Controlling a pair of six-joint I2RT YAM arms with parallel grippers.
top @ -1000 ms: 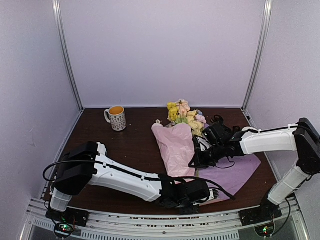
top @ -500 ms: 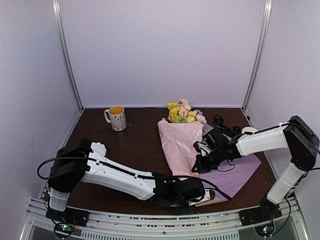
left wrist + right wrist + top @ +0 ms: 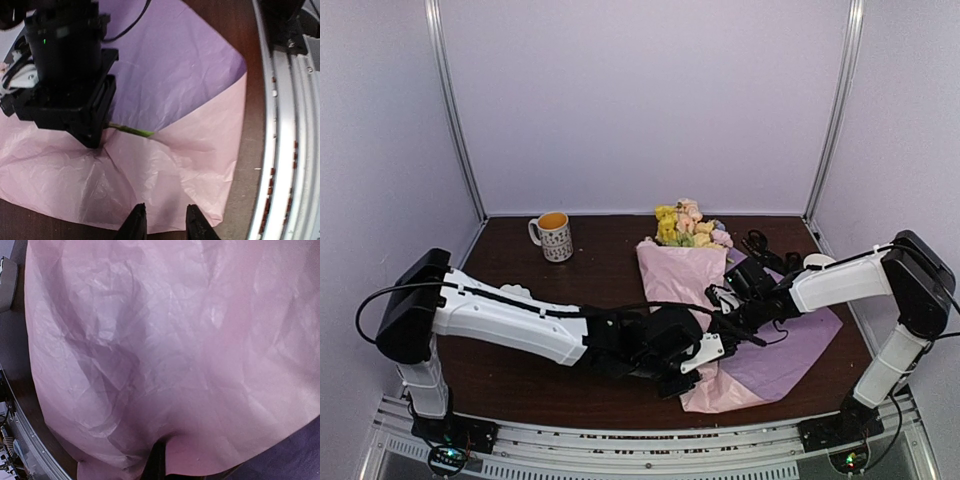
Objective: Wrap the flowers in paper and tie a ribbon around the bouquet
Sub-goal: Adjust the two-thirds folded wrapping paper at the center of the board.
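My right tool (image 3: 94, 141), shut, pins the paper (image 3: 675, 290) folded over the flowers (image 3: 688, 225), my left tool (image 3: 162, 224) hangs open and empty above the paper's near corner: one flap over, the rest unwrapped, the ribbon (image 3: 756, 241) past the paper's far edge not yet tied.

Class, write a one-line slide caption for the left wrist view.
Right tool tip down on the paper by a stem; left tool open.

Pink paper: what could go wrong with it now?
The paper is thin and crinkly, so the right gripper, shut and pressing at the fold, might tear it. The left gripper is open above the paper's edge and grips nothing, so the loose flap could unfold away from the green stem.
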